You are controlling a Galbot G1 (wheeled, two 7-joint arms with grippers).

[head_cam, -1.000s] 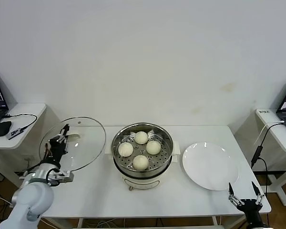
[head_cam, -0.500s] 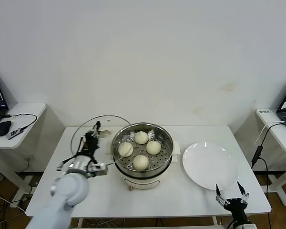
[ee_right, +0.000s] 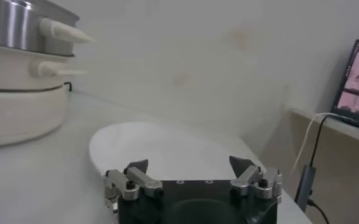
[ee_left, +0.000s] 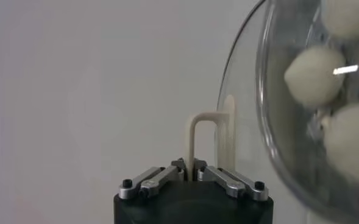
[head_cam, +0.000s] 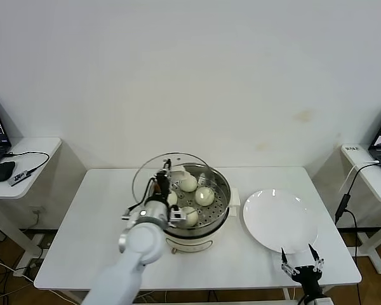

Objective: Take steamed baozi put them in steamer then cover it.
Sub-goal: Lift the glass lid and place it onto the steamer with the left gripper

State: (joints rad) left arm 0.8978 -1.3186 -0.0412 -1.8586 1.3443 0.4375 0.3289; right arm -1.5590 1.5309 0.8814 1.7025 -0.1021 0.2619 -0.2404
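Head view: no legible writing on steamer (head_cam: 192,223) or cover (head_cam: 153,173).

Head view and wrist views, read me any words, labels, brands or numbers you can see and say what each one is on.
None can be read.
Laptop screen in the right wrist view: pink graphics, too blurred to read.
Small tag on the side table: too small to read.
The steamer, cover and plate: no markings visible.

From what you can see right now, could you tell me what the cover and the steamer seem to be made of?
The cover, held by the left gripper, looks like clear glass: the baozi show through it; its cream handle seems plastic. The steamer looks like polished steel, shiny and perforated, on a matte cream base, probably plastic.
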